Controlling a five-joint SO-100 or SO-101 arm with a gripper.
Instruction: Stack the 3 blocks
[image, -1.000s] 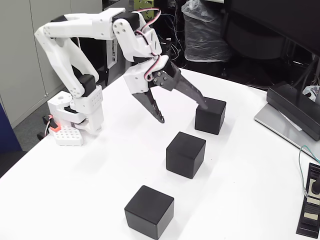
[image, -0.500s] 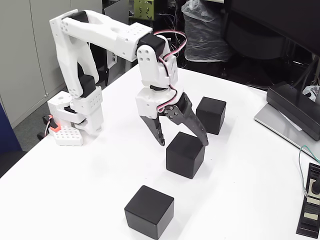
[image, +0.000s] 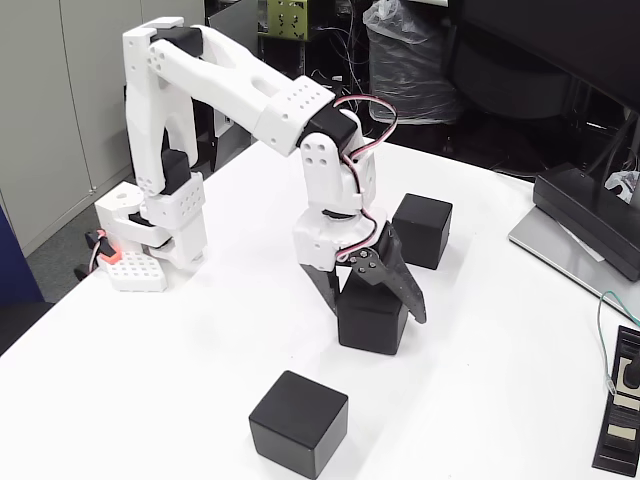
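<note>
Straddling the middle black cube (image: 372, 320) with gripper (image: 378, 308) jaws spread, one finger each side. Sitting beyond the jaws: the far cube (image: 421, 231). Lying nearer the camera, well apart: the near cube (image: 298, 423). Showing no readable writing.

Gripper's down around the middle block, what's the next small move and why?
Probably close the gripper on the middle block: its fingers straddle the block on the table, apparently still open. The far block and near block sit apart, unstacked.
</note>
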